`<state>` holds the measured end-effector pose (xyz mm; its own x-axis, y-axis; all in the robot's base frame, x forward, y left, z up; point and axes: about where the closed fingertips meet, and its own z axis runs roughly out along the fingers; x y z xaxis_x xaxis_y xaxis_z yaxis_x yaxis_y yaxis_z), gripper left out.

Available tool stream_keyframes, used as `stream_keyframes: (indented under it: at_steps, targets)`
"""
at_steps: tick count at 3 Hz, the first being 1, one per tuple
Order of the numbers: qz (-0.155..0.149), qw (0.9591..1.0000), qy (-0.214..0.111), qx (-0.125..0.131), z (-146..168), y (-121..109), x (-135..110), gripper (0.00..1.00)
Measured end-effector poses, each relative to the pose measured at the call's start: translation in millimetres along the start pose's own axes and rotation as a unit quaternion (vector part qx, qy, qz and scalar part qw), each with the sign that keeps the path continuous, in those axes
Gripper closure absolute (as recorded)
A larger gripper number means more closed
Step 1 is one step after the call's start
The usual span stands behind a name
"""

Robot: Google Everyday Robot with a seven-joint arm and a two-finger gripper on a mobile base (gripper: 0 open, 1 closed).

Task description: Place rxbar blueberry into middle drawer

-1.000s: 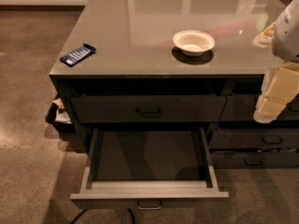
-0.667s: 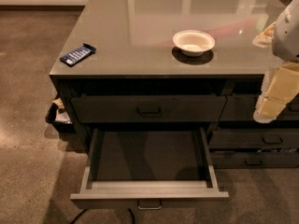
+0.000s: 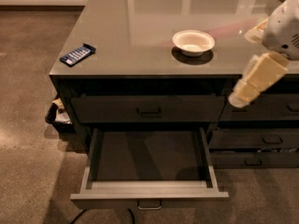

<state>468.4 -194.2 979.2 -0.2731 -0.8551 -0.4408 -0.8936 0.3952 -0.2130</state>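
Observation:
The rxbar blueberry (image 3: 78, 54), a flat dark blue bar with white print, lies on the counter top near its front left corner. The middle drawer (image 3: 149, 189) is pulled out below the counter, and its dark floor holds nothing. My gripper (image 3: 254, 76), cream-coloured under a white arm housing, hangs at the right edge of the view. It is in front of the counter's right part, far from the bar and up and to the right of the drawer. It holds nothing that I can see.
A round white bowl (image 3: 193, 42) stands on the counter (image 3: 140, 27) right of centre. The top drawer front (image 3: 148, 109) above the open drawer is shut. Narrower shut drawer fronts (image 3: 261, 141) are at the right. A dark bin with paper (image 3: 58, 115) sits on the floor at the left.
My gripper has moved to the left, and now tilts down to the left. The bar, the bowl and the drawer have not moved.

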Motion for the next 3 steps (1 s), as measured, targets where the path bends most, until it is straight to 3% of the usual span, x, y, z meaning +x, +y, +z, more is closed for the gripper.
stream_keyframes:
  at_steps: [1,2,3]
  targets:
    - [0.044,0.9968,-0.066,0.016,17,-12,-40,0.00]
    - [0.064,0.9892,-0.120,0.055,31,-29,-98,0.00]
    - [0.064,0.9892,-0.120,0.055,31,-29,-98,0.00]
